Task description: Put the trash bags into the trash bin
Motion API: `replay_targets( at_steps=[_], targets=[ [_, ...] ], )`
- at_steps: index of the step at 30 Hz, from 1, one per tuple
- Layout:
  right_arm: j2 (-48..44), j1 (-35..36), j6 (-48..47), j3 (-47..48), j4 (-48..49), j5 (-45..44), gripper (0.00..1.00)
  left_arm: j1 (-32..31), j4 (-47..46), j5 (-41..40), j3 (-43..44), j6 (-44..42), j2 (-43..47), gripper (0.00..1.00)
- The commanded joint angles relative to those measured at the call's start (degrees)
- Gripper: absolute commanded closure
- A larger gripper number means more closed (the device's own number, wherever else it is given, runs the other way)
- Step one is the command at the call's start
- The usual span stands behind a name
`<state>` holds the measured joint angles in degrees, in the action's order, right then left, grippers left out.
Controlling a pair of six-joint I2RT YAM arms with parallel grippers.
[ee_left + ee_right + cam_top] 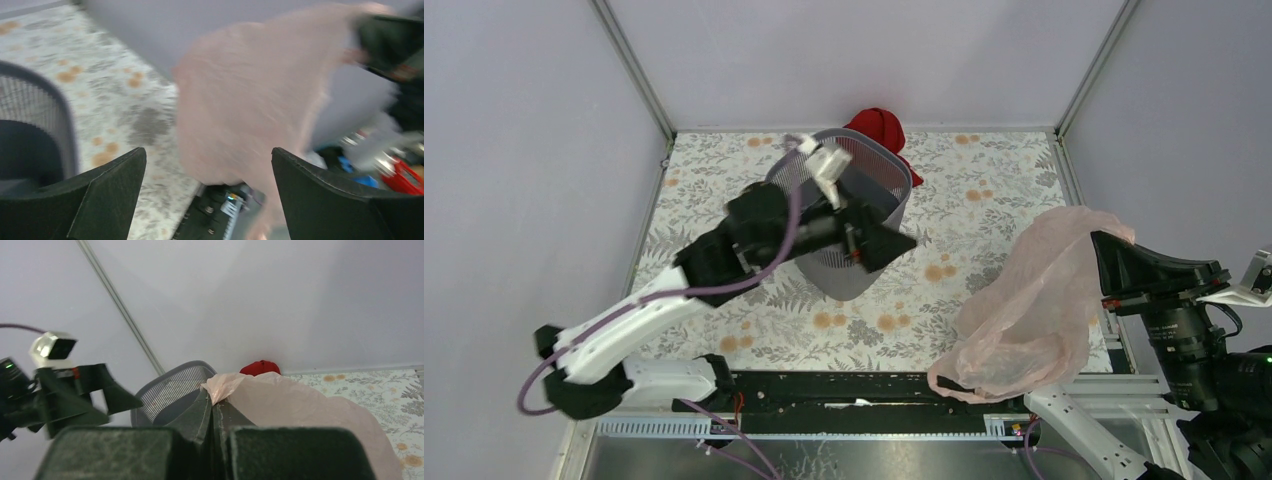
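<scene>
Nearest the arm bases, the trash bag [1034, 300] hangs clear of the bench [984, 200] at its near right corner, its lower end drooping to the front rail. The right gripper [214, 402] is clenched on the bag's top fold. To do the carry well, I judge the pinch should hold while the arm lifts first, so the long trailing film clears the rim. It can then travel left and away until the bag is above the opening, and sink before letting go. Farther in, the left gripper [879, 243] hovers over the near side of the trash bin [834, 275], partly across the mouth. It probably needs to grasp the bag's free end. Behind the bin, a red cloth bundle [879, 128] lies against the far wall. The right wrist view alone shows film nipped between pressed-together fingers. The blurred left wrist view alone shows its own fingers [110, 200] spread wide, holding nothing. Only the overhead view shows the bag's full hanging length and that it is well apart from the bin.
</scene>
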<state>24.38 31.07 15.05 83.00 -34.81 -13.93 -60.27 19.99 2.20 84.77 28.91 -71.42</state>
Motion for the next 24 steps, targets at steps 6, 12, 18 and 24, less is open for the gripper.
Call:
replay_targets(
  at_steps=[6,12,18,24],
  targets=[
    [2.4,0.0,0.6,-1.1,8.2,1.7,1.0,-1.4,-29.8,24.3,-32.3,16.8,15.7,0.01],
    [3.8,0.0,1.7,-2.2,11.5,2.7,1.0,-12.6,-51.2,10.2,-48.3,27.6,13.0,0.01],
    [4.0,0.0,2.9,-4.0,13.6,3.2,1.0,-26.1,-66.2,-4.6,-52.3,24.8,6.3,0.01],
    [3.6,0.0,4.0,-4.4,13.7,3.6,1.0,-29.1,-70.5,-9.1,-48.4,23.4,-2.7,0.01]
  ],
)
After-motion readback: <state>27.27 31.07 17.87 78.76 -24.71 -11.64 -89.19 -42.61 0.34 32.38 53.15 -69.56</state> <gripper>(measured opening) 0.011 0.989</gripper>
